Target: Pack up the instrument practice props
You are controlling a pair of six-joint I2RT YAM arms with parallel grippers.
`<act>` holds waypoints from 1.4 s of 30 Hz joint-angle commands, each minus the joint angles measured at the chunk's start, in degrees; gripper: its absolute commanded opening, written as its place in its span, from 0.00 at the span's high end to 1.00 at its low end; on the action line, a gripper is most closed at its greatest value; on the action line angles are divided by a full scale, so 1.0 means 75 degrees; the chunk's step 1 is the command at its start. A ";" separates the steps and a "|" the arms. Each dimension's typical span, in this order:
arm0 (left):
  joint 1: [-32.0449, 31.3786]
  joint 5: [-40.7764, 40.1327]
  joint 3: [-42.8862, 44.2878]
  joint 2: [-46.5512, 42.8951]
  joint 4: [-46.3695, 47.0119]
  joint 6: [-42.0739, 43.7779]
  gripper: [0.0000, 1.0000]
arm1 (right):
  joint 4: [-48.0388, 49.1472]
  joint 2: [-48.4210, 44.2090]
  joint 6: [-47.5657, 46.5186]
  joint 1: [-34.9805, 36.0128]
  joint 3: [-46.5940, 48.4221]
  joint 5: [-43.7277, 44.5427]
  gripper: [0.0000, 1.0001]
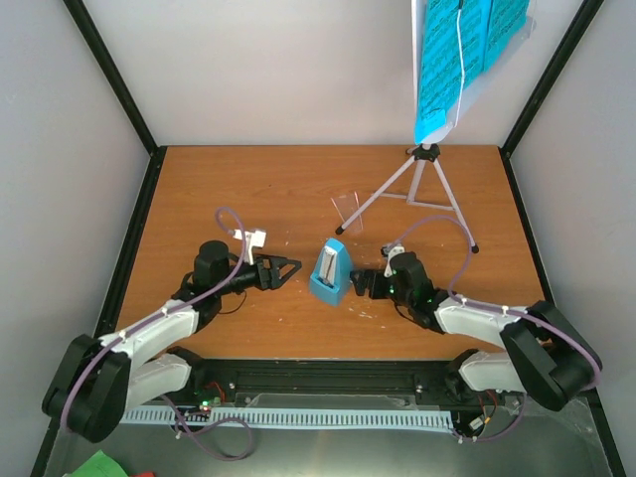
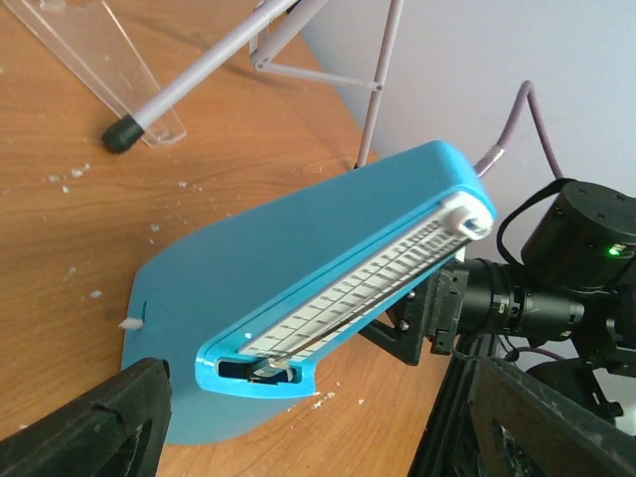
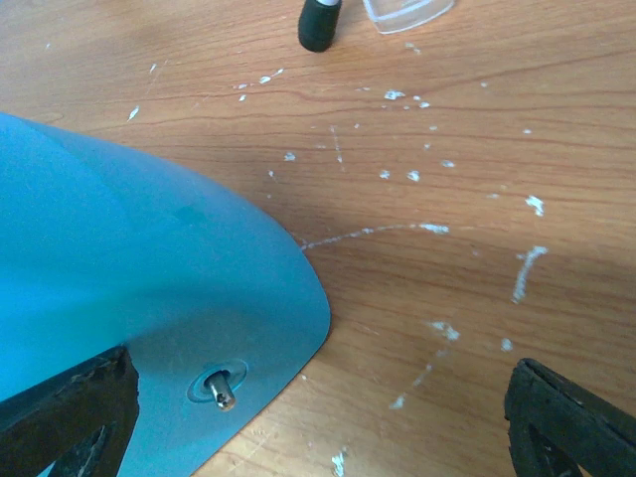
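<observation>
The light-blue metronome [image 1: 330, 270] stands upright near the middle of the table, white face toward the arms. My left gripper [image 1: 290, 268] is open just left of it, jaws pointing at it. In the left wrist view the metronome [image 2: 328, 278] fills the middle, and the gripper [image 2: 308, 442] holds nothing. My right gripper [image 1: 360, 282] is open close on its right. The right wrist view shows the metronome's plain side [image 3: 129, 268] reaching between the wide-apart fingers [image 3: 60, 417]. The grey tripod music stand [image 1: 422, 184] stands at the back right. Bright-blue sheet-music pages [image 1: 462, 50] rest on it.
A small clear plastic piece [image 1: 348, 206] lies by the tripod's front-left foot [image 3: 319, 22], behind the metronome. The wooden table [image 1: 248, 189] is boxed in by a black frame and white walls. White flecks are scattered on the wood near the right gripper.
</observation>
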 commanded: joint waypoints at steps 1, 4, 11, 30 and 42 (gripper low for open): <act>-0.0054 -0.0360 0.0007 -0.0650 -0.0609 0.0715 0.17 | 0.0502 0.0500 -0.0388 -0.0037 0.0454 -0.0381 0.01; -0.0054 -0.0548 0.0015 -0.1079 -0.1020 0.1043 0.17 | 0.0613 0.0810 -0.0486 -0.0035 0.0664 -0.0607 0.01; -0.0104 -0.1093 0.0429 -0.1339 -0.1883 0.2112 0.15 | 0.0438 0.0607 -0.0603 -0.0143 0.0722 -0.0233 0.00; -0.1368 -0.1577 0.1927 0.0945 -0.0816 0.3106 0.07 | -0.0809 -0.2842 -0.0206 -0.1219 -0.0699 -0.0149 0.00; -0.1448 -0.1261 0.2401 0.1447 -0.1053 0.3579 0.22 | -0.0624 -0.2624 -0.0179 -0.1231 -0.0651 -0.0294 0.00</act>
